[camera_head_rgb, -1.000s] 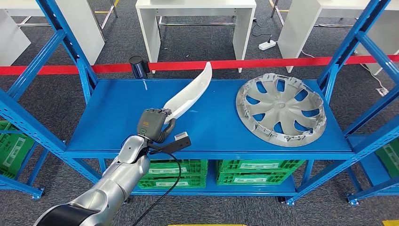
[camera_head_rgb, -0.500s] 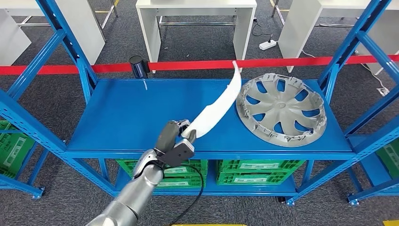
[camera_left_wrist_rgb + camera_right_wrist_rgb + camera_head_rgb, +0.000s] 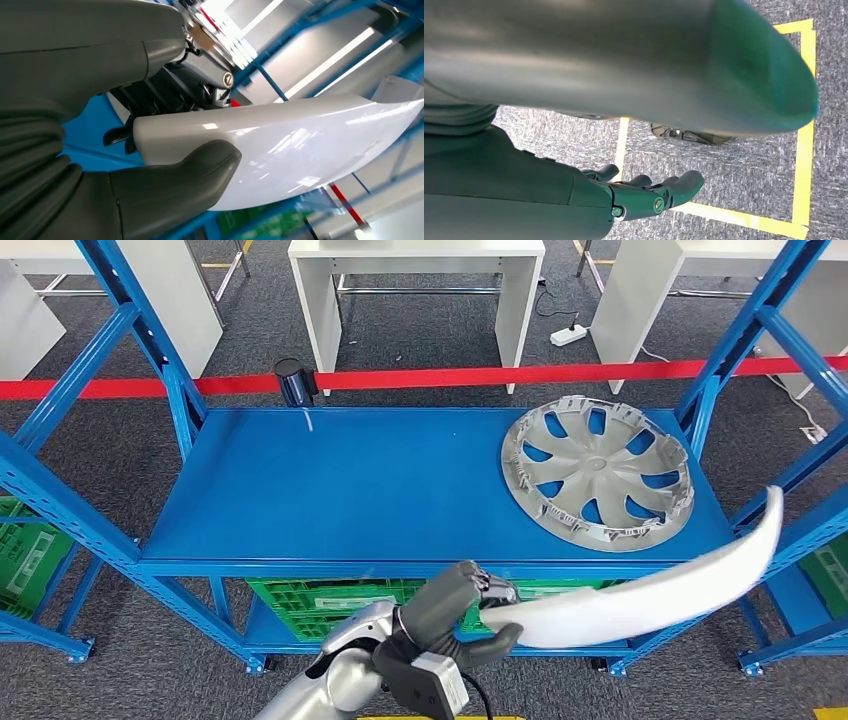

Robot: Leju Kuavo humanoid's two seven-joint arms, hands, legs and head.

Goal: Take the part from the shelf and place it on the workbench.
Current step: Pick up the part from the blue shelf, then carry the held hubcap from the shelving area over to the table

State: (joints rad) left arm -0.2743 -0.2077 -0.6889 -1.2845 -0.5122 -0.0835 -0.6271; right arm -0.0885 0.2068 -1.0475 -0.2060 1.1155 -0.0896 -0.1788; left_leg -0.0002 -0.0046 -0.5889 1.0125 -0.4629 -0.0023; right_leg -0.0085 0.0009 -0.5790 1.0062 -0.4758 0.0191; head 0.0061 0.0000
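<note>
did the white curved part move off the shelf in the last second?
Yes. The white curved part, held by the left robot hand, has swung from the left of the blue shelf deck to its front edge, below the wheel cover.

Even, bright overhead light fills the head view; the blue shelf (image 3: 400, 490) shows soft, faint shadows and sharp detail. In the left wrist view, ceiling strip lights (image 3: 330, 62) blaze beyond the robot hand (image 3: 150, 150), glare streaks the white curved part (image 3: 300, 145), and the background blurs. The right wrist view is bright, with a green tint only on the robot hand.
</note>
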